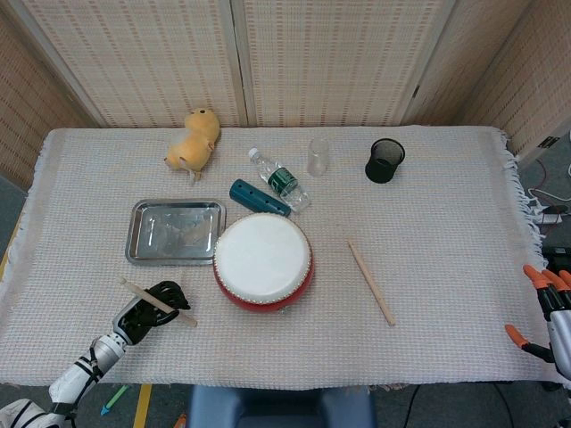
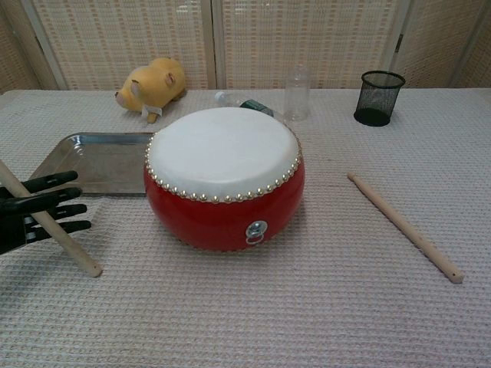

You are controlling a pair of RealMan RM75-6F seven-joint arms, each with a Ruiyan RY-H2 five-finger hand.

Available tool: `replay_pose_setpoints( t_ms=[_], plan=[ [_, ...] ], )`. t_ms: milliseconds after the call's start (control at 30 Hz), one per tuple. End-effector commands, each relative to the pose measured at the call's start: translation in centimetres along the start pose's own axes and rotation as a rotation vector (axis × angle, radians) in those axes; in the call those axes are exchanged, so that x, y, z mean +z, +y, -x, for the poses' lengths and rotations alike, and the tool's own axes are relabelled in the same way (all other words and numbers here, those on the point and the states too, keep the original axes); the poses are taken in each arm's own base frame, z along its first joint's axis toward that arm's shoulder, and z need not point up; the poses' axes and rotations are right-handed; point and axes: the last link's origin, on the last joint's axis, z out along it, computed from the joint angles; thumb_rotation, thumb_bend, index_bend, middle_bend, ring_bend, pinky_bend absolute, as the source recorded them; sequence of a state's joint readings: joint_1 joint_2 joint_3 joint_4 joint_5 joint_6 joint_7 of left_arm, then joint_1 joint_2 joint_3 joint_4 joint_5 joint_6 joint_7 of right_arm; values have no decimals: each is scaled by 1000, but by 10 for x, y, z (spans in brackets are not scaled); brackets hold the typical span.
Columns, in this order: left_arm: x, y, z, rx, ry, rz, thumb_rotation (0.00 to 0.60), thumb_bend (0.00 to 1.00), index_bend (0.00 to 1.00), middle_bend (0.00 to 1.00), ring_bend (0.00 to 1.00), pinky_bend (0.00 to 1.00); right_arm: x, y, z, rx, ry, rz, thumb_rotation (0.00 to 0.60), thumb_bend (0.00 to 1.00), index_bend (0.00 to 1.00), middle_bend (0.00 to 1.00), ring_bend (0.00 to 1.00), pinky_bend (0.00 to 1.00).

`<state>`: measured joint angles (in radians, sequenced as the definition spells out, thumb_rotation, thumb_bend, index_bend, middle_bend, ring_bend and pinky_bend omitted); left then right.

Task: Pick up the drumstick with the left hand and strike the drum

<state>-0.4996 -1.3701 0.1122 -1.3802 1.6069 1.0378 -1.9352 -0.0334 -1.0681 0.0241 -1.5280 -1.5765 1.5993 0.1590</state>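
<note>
The red drum (image 1: 262, 260) with a white skin stands mid-table, large in the chest view (image 2: 222, 176). My black left hand (image 1: 147, 308) is just left of it, near the front edge, and holds a wooden drumstick (image 1: 159, 301). In the chest view the drumstick (image 2: 54, 226) slants across the left hand (image 2: 34, 211), its lower tip down near the cloth and short of the drum. A second drumstick (image 1: 370, 281) lies loose on the cloth to the right of the drum. My right hand (image 1: 549, 308), with orange fingertips, hangs at the table's far right edge with nothing in it.
A steel tray (image 1: 174, 259) lies behind the left hand, left of the drum. Along the back are a yellow plush toy (image 1: 194, 138), a water bottle (image 1: 279, 179), a teal case (image 1: 259, 197), a clear cup (image 1: 318, 156) and a black mesh cup (image 1: 384, 160).
</note>
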Motion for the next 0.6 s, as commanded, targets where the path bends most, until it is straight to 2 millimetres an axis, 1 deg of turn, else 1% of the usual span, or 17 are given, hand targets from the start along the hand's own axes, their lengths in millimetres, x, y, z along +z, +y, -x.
replay_pose_setpoints(
  t_ms=[33, 133, 200, 433, 600],
  plan=[
    [1, -2, 2, 24, -15, -7, 600, 220, 432, 464, 390, 345, 0, 0, 0, -1, 1, 0, 600, 204, 16, 140, 0, 71],
    [2, -2, 3, 33, -17, -8, 600, 218, 439, 472, 394, 352, 0, 0, 0, -1, 2, -1, 600, 204, 16, 140, 0, 71],
    [3, -5, 5, 63, -26, -16, 600, 218, 463, 493, 407, 364, 0, 0, -1, -2, 3, -2, 600, 203, 17, 139, 0, 71],
    [4, -12, 11, 102, -16, -24, 600, 217, 578, 598, 488, 392, -1, -1, -2, -2, 6, -7, 600, 204, 18, 140, 0, 71],
    [4, -17, 16, 135, -24, -36, 600, 218, 606, 614, 502, 396, -1, -1, -2, -2, 11, -9, 600, 203, 19, 139, 0, 71]
  ],
)
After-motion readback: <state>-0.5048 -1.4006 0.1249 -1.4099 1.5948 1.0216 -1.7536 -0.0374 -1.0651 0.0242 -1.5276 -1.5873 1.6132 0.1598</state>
